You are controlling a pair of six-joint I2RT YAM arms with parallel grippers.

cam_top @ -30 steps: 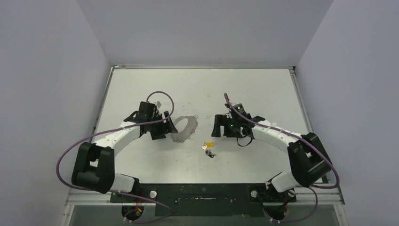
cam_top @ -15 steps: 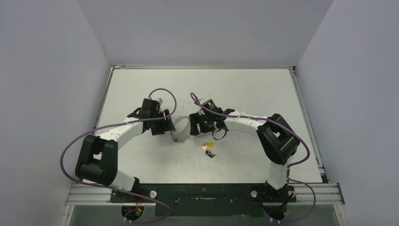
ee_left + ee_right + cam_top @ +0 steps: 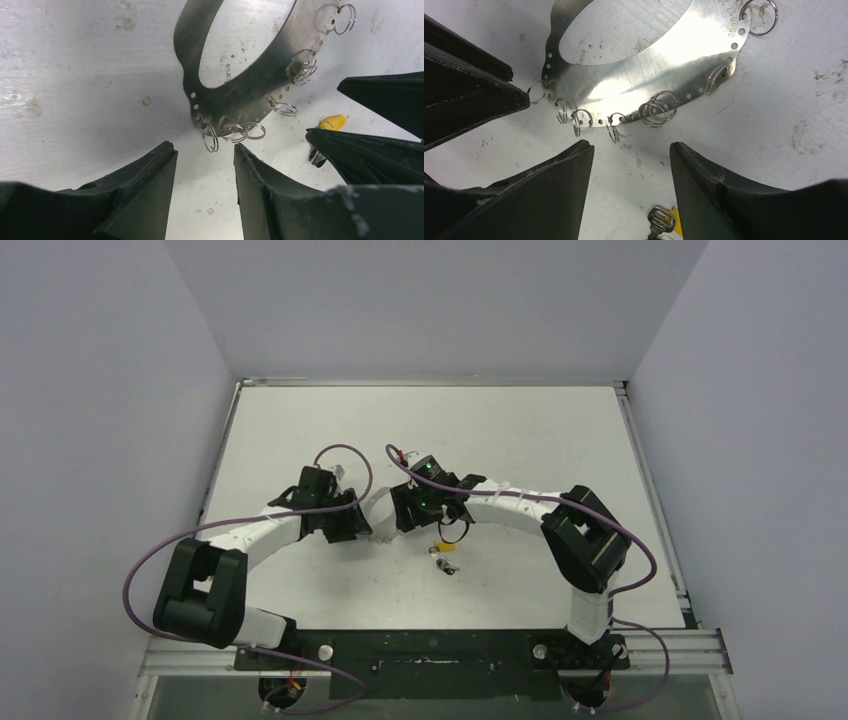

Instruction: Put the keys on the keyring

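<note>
The keyring (image 3: 379, 508) is a flat silvery band with small split rings along its edge, lying on the white table. My left gripper (image 3: 356, 526) is open just left of it, and in the left wrist view (image 3: 205, 147) the keyring (image 3: 235, 95) lies just past my tips. My right gripper (image 3: 401, 512) is open just right of it, and in the right wrist view (image 3: 630, 145) the keyring (image 3: 639, 80) lies just ahead. The keys (image 3: 443, 554) lie on the near side of my right gripper; a silvery key (image 3: 660, 220) with a yellow head shows between its fingers. The yellow head (image 3: 332, 121) also shows in the left wrist view.
The table (image 3: 520, 430) has a raised rim at back and sides, with grey walls around. Purple cables (image 3: 345, 452) loop over both arms. The right gripper's fingers (image 3: 380, 95) show in the left wrist view; the left gripper's fingers (image 3: 469, 95) show in the right wrist view.
My right arm has swung left from beside the keys to the keyring's right edge. My left gripper has moved slightly down. The keys have not moved.
</note>
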